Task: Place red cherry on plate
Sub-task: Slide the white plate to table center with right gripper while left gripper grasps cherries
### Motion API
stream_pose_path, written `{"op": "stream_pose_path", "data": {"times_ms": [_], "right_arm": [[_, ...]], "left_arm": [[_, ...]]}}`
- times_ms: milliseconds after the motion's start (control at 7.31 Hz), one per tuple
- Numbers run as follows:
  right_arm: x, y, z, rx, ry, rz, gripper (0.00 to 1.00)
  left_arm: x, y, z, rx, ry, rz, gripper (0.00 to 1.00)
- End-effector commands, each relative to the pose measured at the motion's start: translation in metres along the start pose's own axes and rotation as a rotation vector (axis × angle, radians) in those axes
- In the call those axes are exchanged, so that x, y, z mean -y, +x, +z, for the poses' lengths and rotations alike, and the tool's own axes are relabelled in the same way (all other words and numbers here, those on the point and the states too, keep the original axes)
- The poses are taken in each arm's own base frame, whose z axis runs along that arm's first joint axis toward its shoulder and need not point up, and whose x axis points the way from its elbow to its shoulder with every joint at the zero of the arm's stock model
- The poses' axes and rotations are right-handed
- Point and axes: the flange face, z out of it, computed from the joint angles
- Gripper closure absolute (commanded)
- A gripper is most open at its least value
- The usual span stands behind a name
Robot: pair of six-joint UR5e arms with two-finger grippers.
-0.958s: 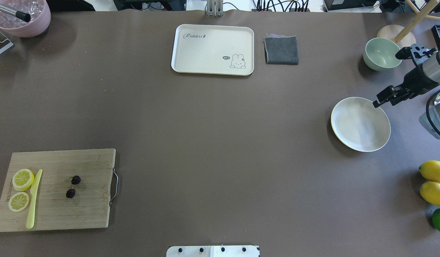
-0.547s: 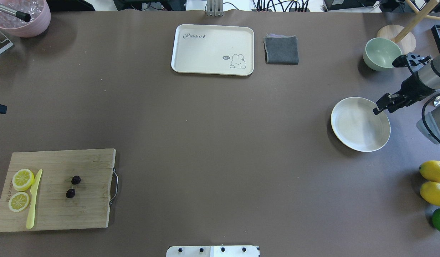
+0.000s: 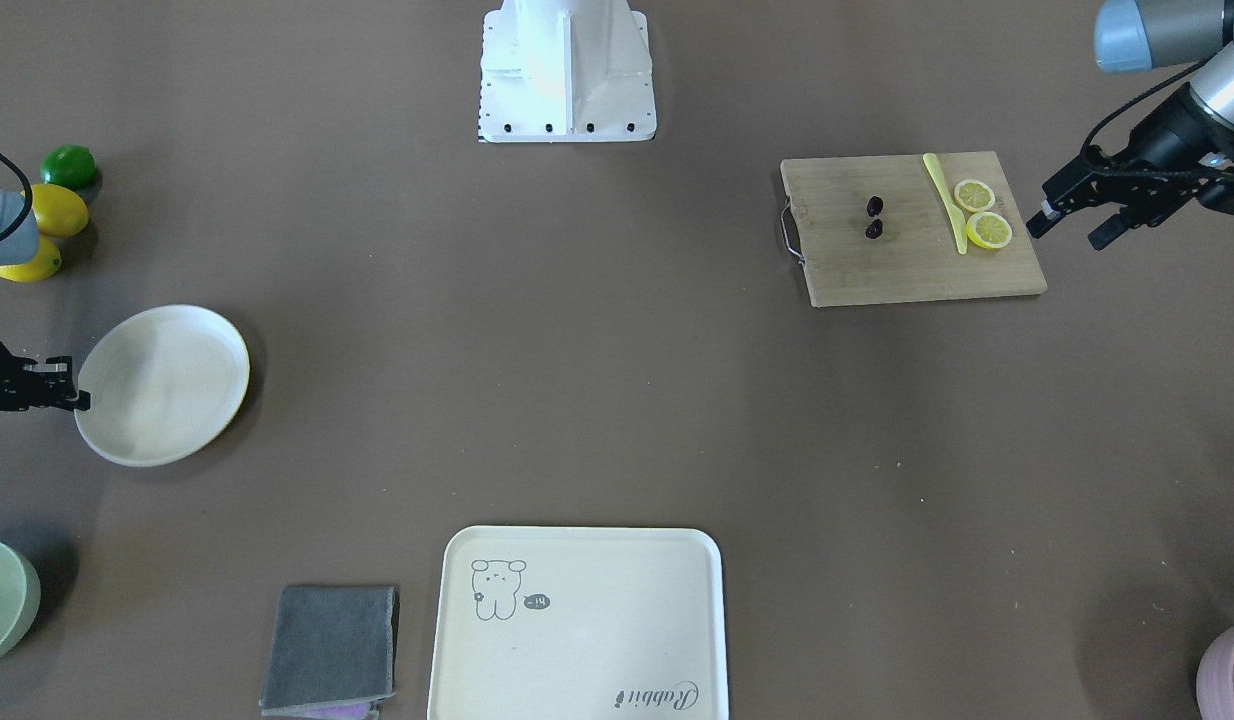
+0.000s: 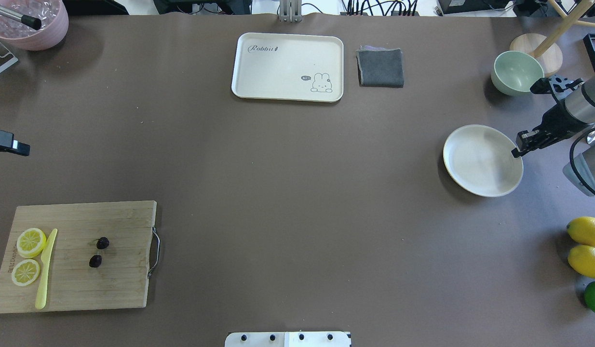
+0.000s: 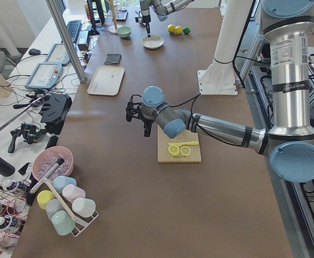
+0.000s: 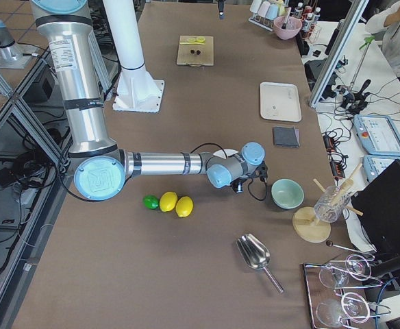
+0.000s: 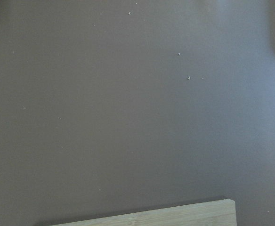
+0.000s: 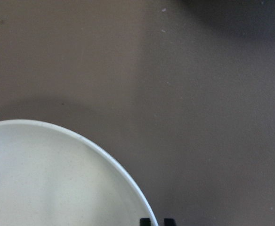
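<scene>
The red cherry (image 4: 99,251) is two dark maroon fruits lying on a wooden cutting board (image 4: 114,284) at the near left; the red cherry (image 3: 874,217) also shows in the front-facing view. The round cream plate (image 4: 476,164) sits at the right. My right gripper (image 4: 517,151) is shut on the plate's right rim, and the right wrist view shows its fingertips (image 8: 148,221) pinching the plate (image 8: 43,188) edge. My left gripper (image 3: 1067,235) hovers open and empty beyond the board's outer end, well apart from the cherry.
Two lemon slices (image 4: 28,255) and a yellow knife (image 4: 46,270) share the board. A cream tray (image 4: 288,66) and grey cloth (image 4: 380,67) lie far centre. A green bowl (image 4: 515,72) stands behind the plate. Lemons and a lime (image 4: 594,291) lie near right.
The plate has shifted a little away and to the left with my right gripper on its rim. My left gripper has come further into the overhead view from the left edge.
</scene>
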Motion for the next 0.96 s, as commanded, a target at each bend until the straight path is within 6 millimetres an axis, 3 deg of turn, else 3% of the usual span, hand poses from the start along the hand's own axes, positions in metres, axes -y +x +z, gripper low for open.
{"op": "stream_pose_path", "data": {"times_ms": [0,137,411,547,821], "right_arm": [[0.025,-0.046,-0.016,0.047,0.025,0.108,1.00],[0.035,-0.083,-0.021,0.072,0.033,0.118,1.00],[0.050,-0.191,-0.013,0.131,0.012,0.206,1.00],[0.045,-0.243,-0.006,0.154,-0.001,0.216,1.00],[0.027,-0.325,0.014,0.169,-0.003,0.232,1.00]], "left_arm": [[-0.040,0.065,0.027,0.001,0.000,-0.082,0.03],[-0.059,0.082,0.048,0.022,0.003,-0.102,0.03],[-0.103,0.067,0.092,0.147,0.031,-0.058,0.05],[-0.124,0.068,0.112,0.184,0.030,-0.016,0.08],[-0.149,0.074,0.133,0.205,0.010,0.034,0.12]]}}
